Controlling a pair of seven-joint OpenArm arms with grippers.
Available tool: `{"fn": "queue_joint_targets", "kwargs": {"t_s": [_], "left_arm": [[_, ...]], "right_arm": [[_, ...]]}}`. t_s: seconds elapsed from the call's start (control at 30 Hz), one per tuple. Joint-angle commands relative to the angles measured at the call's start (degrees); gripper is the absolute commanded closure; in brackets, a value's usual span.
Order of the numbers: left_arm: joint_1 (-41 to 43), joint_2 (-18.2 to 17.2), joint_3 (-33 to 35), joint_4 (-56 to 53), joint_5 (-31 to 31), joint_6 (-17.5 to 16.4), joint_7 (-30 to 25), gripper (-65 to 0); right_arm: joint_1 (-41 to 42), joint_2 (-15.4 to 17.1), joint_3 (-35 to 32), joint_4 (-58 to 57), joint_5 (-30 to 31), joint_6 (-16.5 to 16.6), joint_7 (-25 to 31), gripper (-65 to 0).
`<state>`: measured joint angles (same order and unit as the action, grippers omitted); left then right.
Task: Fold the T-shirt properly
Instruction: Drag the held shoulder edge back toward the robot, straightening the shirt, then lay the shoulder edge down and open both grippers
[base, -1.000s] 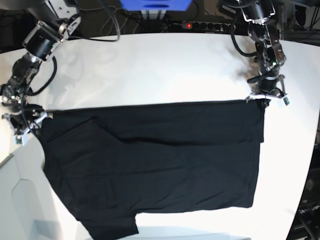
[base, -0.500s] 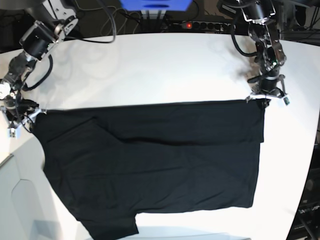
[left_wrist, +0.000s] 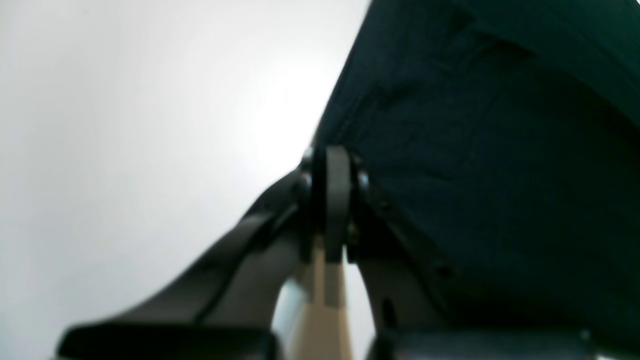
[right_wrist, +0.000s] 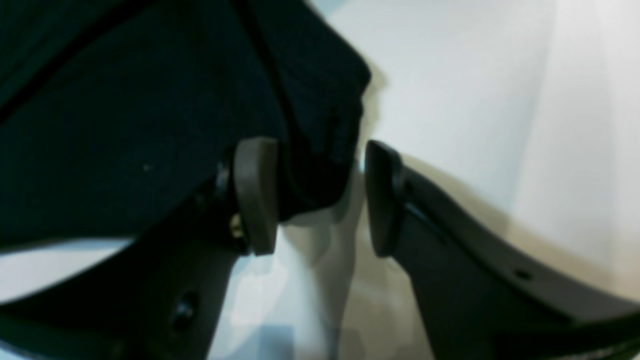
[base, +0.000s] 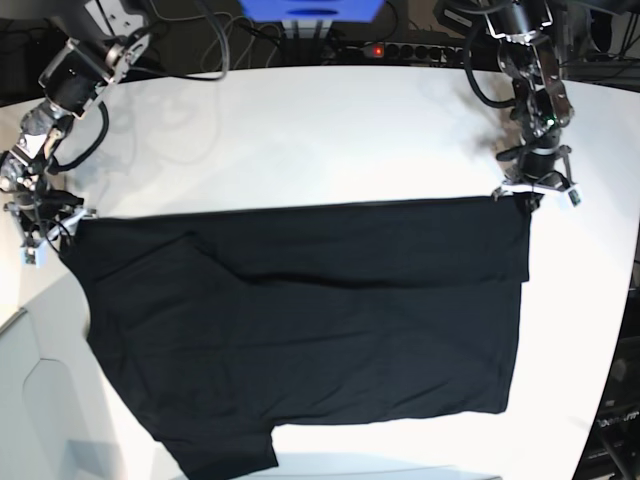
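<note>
Black T-shirt (base: 300, 330): spread flat on white worktop (base: 300, 130), far edge drawn taut for folding. Left gripper (left_wrist: 332, 200): jaws clamped on corner. Right gripper (right_wrist: 315, 200): jaws parted (corner between, ungripped).

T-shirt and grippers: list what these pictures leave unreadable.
- T-shirt print and tag: neither shows in any view.
- Lower sleeve, base view: cut off by the bottom edge.
- Left gripper: left wrist view blurred; cloth between closed fingers not visible.
- Right gripper: too small in base view.

Left tool (left_wrist: 332, 200) seemingly closed (right tool (right_wrist: 320, 200) agape)
</note>
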<state>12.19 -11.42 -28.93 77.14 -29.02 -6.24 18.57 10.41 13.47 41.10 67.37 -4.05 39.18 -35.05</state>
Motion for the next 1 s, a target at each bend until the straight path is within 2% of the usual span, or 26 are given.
{"fn": "queue_joint_targets", "kwargs": {"t_s": [0.0,0.07,0.1,0.17,0.23,0.27,0.43,0.7,0.8,0.9,0.97], "left_arm": [[0.3,-0.7,-0.3,0.5,0.3,0.3,0.9,0.0],[0.3,-0.7,-0.3,0.5,0.6,0.3,0.9,0.0],[0.4,-0.7,-0.3,0.5,0.6,0.3,0.9,0.0],[0.5,-0.7,-0.3,0.5,0.6,0.3,0.9,0.0],[1.0,-0.7,-0.3,0.5,0.6,0.3,0.9,0.0],[1.3,-0.7,-0.3,0.5,0.6,0.3,0.9,0.0],[2.4,-0.7,-0.3,1.1,0.2,0.3,0.9,0.0],[5.1,-0.5,-3.9,10.2,0.1,0.3,1.0,0.0],[5.4,-0.4,-5.8,14.5,0.0,0.3,4.3,0.0],[4.8,-0.1,-8.5,18.5,0.0,0.3,8.3,0.0],[4.5,-0.1,-9.1,20.5,0.0,0.3,9.5,0.0]], "right_arm": [[0.5,0.5,0.0,0.5,0.1,0.8,-0.2,-28.2],[0.4,0.6,0.0,0.5,0.1,0.8,-0.2,-25.9],[-0.3,0.6,0.0,0.5,0.1,0.8,-0.2,-22.7],[-0.7,0.6,-0.1,0.5,0.1,0.8,-0.2,-13.6],[-1.1,0.6,-0.1,0.5,0.1,0.8,-0.2,-1.4],[-1.1,0.6,-0.1,0.5,0.0,0.8,-0.2,0.0],[-2.8,1.0,0.0,1.9,0.1,0.8,-0.3,0.0],[-6.8,-0.3,0.3,16.6,0.1,0.8,-0.8,0.0],[-7.2,-0.9,0.3,21.9,0.1,0.8,-0.9,0.0],[-7.1,-1.7,0.2,25.8,0.4,0.8,-3.2,0.0],[-6.2,-1.7,0.0,27.3,2.6,0.8,-3.9,0.0]]}}
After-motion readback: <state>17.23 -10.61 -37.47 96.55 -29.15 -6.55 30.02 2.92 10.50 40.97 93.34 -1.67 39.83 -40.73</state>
